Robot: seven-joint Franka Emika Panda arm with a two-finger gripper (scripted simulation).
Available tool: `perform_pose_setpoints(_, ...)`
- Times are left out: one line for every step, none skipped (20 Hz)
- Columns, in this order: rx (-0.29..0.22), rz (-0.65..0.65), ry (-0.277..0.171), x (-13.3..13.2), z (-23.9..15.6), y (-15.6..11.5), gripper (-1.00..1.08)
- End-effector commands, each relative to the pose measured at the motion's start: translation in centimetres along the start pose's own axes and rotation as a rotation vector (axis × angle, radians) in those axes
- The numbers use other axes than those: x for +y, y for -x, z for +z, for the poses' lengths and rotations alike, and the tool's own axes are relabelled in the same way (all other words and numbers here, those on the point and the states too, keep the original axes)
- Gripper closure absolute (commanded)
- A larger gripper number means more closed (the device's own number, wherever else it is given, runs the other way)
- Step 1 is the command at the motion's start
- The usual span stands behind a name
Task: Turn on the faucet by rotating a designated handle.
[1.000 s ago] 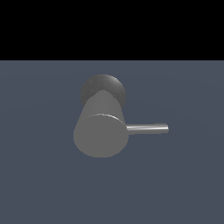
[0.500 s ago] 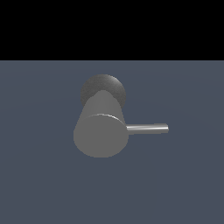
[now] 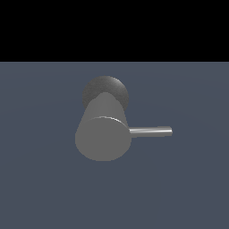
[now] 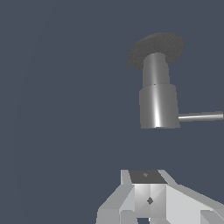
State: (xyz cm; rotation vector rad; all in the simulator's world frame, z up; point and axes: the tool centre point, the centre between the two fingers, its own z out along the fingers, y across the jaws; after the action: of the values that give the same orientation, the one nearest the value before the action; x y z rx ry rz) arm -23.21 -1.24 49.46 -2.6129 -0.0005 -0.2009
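Handle (image 3: 150,131): a thin, straight, shiny silver rod is seen jutting sideways from the faucet, toward the exterior view's right. It lies level in that view, and its far end is cut off flat. In the wrist view the handle (image 4: 201,116) is seen again, running out of the picture's edge, so its tip is not shown there.

Faucet (image 3: 103,134): a thick matte grey cylinder is seen near the middle of the exterior view, its flat round end face turned toward the camera. A darker grey rounded base is joined to it behind. In the wrist view the faucet (image 4: 158,104) is shown from the side, as a wide section with a narrower neck running to the dark disc of the base.

Join: the handle is attached to the wide section of the cylinder, close to the end face.

Floor (image 3: 40,179): a plain slate-blue surface is spread around the faucet in both views. A black band is seen above it in the exterior view.

Gripper (image 4: 148,205): only the white and grey front end is shown, at the edge of the wrist view. It is kept well apart from the faucet and the handle, and neither is touched. It is not seen in the exterior view.

Jaws: the fingertips are seen at the bottom of the wrist view, but how wide they stand cannot be told. Nothing appears to be held.
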Motion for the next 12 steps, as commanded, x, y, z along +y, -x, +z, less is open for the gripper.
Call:
perform_pose_setpoints(0.043, 0.001, -0.103, -0.1, -0.8, -0.4, 1.08)
perform_pose_setpoints(0.060, 0.002, -0.143, -0.1, -1.1, -0.6, 1.08)
perform_pose_setpoints(0.076, 0.003, -0.184, -0.1, -1.5, -0.8, 1.08)
perform_pose_setpoints(0.093, 0.005, -0.225, -0.1, -1.8, -1.0, 1.08)
perform_pose_setpoints(0.110, 0.008, -0.265, -0.1, -2.2, -1.2, 1.08)
perform_pose_setpoints(0.127, 0.011, -0.306, 0.0, -2.6, -1.4, 1.08)
perform_pose_setpoints(0.144, 0.015, -0.346, 0.1, -3.0, -1.6, 1.08)
perform_pose_setpoints(0.161, 0.019, -0.386, 0.2, -3.3, -1.8, 1.08)
perform_pose_setpoints(0.178, 0.024, -0.427, 0.4, -3.7, -2.0, 1.08)
perform_pose_setpoints(0.195, 0.029, -0.467, 0.6, -4.1, -2.2, 1.08)
perform_pose_setpoints(0.212, 0.035, -0.507, 0.8, -4.5, -2.4, 1.08)
perform_pose_setpoints(0.228, 0.042, -0.546, 1.0, -4.9, -2.6, 1.08)
